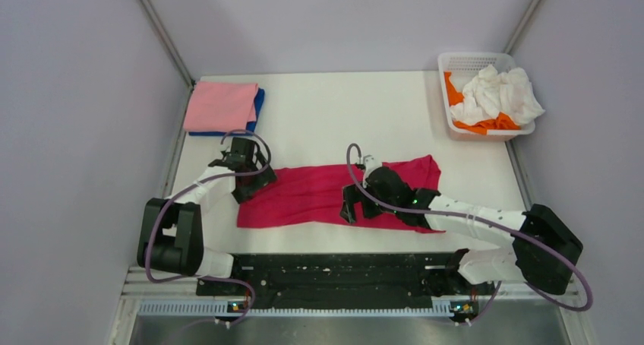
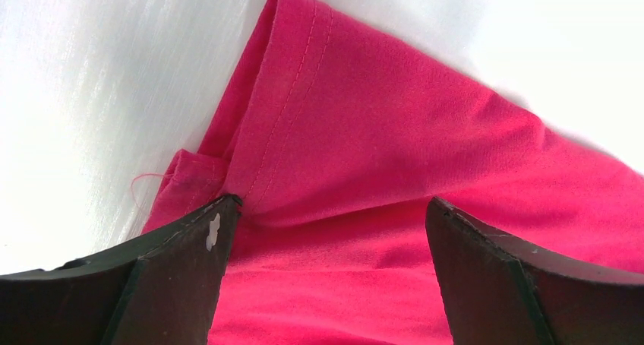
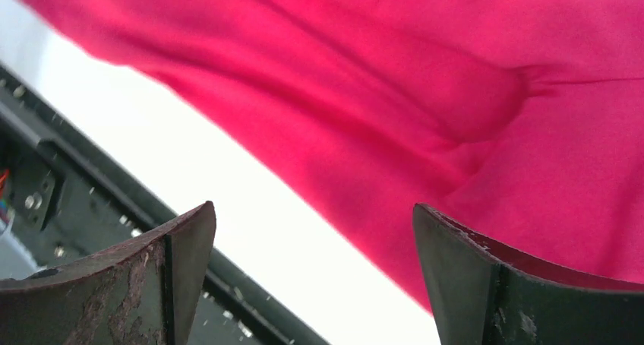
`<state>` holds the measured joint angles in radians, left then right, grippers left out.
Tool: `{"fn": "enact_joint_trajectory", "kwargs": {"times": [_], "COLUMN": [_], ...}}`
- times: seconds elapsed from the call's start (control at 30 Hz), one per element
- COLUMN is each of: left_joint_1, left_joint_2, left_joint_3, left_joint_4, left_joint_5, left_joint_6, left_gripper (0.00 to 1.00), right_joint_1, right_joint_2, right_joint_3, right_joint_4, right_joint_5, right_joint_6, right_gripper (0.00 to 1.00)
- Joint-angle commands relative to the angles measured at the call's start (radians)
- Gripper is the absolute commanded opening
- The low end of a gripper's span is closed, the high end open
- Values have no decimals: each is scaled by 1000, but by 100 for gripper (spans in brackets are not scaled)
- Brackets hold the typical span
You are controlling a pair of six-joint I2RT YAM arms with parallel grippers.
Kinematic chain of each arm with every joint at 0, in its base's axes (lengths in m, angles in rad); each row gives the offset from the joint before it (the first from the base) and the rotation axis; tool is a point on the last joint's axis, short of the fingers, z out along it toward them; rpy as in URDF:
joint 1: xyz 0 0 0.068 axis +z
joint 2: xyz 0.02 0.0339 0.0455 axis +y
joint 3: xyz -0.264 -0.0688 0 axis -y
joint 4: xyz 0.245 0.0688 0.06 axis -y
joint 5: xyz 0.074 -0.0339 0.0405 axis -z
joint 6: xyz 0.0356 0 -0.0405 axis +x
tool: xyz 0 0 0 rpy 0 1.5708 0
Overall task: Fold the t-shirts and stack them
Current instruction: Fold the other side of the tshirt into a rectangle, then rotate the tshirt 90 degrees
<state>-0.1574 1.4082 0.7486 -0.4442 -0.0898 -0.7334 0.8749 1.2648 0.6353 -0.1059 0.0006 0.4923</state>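
A crimson-red t-shirt (image 1: 319, 194) lies folded into a long strip across the middle of the table. My left gripper (image 1: 252, 184) is open over the strip's left end, its jaws either side of a hemmed corner (image 2: 304, 125). My right gripper (image 1: 354, 205) is open over the strip's near edge (image 3: 395, 132), one finger above bare table. A folded light pink shirt (image 1: 222, 106) lies on a folded blue one (image 1: 259, 102) at the back left. White (image 1: 497, 93) and orange (image 1: 458, 94) shirts sit crumpled in the basket.
The white mesh basket (image 1: 477, 58) stands at the back right corner. The black rail (image 1: 334, 273) of the arm bases runs along the near edge, also in the right wrist view (image 3: 76, 185). Grey walls enclose the table on left, back and right.
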Motion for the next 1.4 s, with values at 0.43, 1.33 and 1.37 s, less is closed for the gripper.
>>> {"fn": "enact_joint_trajectory", "kwargs": {"times": [0.43,1.33,1.37], "left_joint_1": [-119,-232,-254], "left_joint_2": [-98,-109,-124], "left_joint_3": [194,-138,-159], "left_joint_4": [-106,-8,2], "left_joint_5": [-117,12,24], "left_joint_6": [56,-111,-140], "left_gripper": [99,99,99], "right_joint_1": [-134,-474,-486], "right_joint_2": [-262,162,226], "right_joint_3": [-85,26,71], "right_joint_4": [-160,95,118], "right_joint_5": [298,133,115], "right_joint_6": [179,154,131], "right_gripper": [99,99,99]}}
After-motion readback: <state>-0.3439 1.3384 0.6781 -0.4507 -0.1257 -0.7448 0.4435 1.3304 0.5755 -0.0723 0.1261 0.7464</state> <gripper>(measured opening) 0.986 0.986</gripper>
